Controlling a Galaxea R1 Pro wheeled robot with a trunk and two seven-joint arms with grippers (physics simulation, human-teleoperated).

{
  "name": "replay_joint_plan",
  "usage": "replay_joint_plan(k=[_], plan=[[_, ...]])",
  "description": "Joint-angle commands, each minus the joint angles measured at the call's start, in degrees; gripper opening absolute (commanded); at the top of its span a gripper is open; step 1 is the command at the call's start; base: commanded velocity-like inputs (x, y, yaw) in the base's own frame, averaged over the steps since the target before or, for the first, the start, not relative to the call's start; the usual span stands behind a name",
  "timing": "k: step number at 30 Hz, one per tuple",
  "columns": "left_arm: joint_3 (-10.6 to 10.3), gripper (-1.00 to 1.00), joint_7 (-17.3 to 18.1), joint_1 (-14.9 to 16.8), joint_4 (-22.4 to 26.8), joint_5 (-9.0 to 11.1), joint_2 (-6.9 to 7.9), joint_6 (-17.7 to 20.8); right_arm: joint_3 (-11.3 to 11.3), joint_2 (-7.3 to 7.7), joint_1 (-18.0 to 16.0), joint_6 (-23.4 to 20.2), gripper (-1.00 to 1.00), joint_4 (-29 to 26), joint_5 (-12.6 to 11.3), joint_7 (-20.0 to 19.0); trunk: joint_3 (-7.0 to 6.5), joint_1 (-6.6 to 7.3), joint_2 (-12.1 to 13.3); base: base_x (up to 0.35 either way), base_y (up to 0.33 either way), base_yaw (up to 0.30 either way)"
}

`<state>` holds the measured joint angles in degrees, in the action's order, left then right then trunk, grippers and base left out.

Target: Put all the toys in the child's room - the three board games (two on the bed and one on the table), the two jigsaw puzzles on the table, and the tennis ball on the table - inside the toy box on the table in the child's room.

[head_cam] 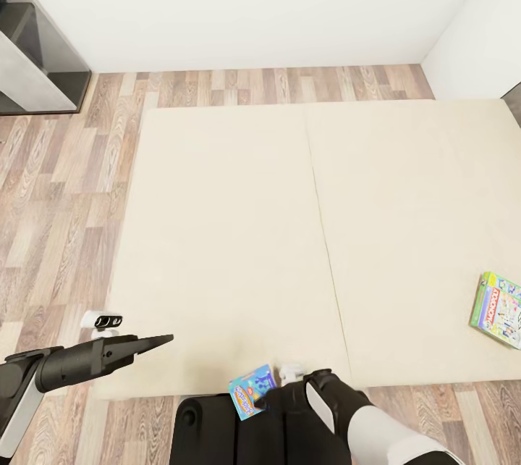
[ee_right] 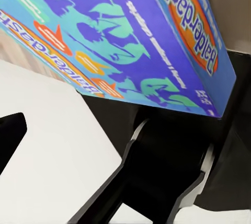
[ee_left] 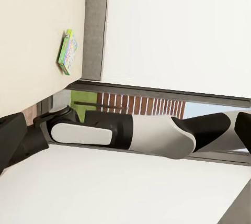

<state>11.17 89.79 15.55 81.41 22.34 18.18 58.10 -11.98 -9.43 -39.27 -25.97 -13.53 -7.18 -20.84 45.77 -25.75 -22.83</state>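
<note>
Right gripper (head_cam: 269, 394) pinching the blue Balderdash box (head_cam: 251, 390) at the bed (head_cam: 231, 233) edge; keep squeeze firm, carry level to toy box.

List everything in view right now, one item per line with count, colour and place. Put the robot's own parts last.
bed: one, cream mattress with a seam down the middle, taking up most of the head view.
blue board game: one, blue with orange lettering, at the near edge of the bed, held by the right gripper.
green board game: one, green and pale with a red banner, lying flat on the bed near its right edge.
floor: brown wood planks, left of and beyond the bed.
wall: white, behind the bed.
cabinet: one, dark grey, in the far left corner.
left gripper: black, over the bed's near left corner, holding nothing.
right gripper: black, jaws shut on the blue board game.
</note>
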Motion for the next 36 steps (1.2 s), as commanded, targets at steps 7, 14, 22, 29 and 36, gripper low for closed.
replay_joint_plan(k=[7, 14, 22, 29, 36], plan=[[0.0, 1.00, 0.2, 0.0, 0.0, 0.0, 0.02, 0.6, -0.4, -0.03, 0.0, -0.2, 1.00, 0.4, -0.6, 0.1, 0.06, -0.03, -0.1, 0.000, 0.000, 0.000], [0.0, 1.00, 0.2, 0.0, 0.0, 0.0, 0.03, 0.6, -0.4, -0.26, 0.0, -0.2, 1.00, 0.5, -0.5, 0.1, 0.06, -0.03, -0.1, 0.000, 0.000, 0.000], [0.0, 1.00, 0.2, 0.0, 0.1, 0.0, 0.02, 0.6, -0.4, -0.38, 0.0, -0.2, 1.00, 0.5, -0.5, 0.2, 0.29, -0.03, -0.1, 0.000, 0.000, 0.000], [0.0, 1.00, 0.2, 0.0, 0.1, 0.0, 0.09, 0.6, -0.4, -0.41, 0.0, -0.2, 1.00, 0.5, -0.5, 0.2, 0.87, -0.03, -0.1, 0.000, 0.000, 0.000], [0.0, 1.00, 0.2, 0.0, 0.0, 0.0, 0.10, 0.6, -0.4, -0.28, 0.0, -0.2, 1.00, 0.5, -0.5, 0.2, 1.52, -0.03, -0.1, 0.000, 0.000, 0.000]])
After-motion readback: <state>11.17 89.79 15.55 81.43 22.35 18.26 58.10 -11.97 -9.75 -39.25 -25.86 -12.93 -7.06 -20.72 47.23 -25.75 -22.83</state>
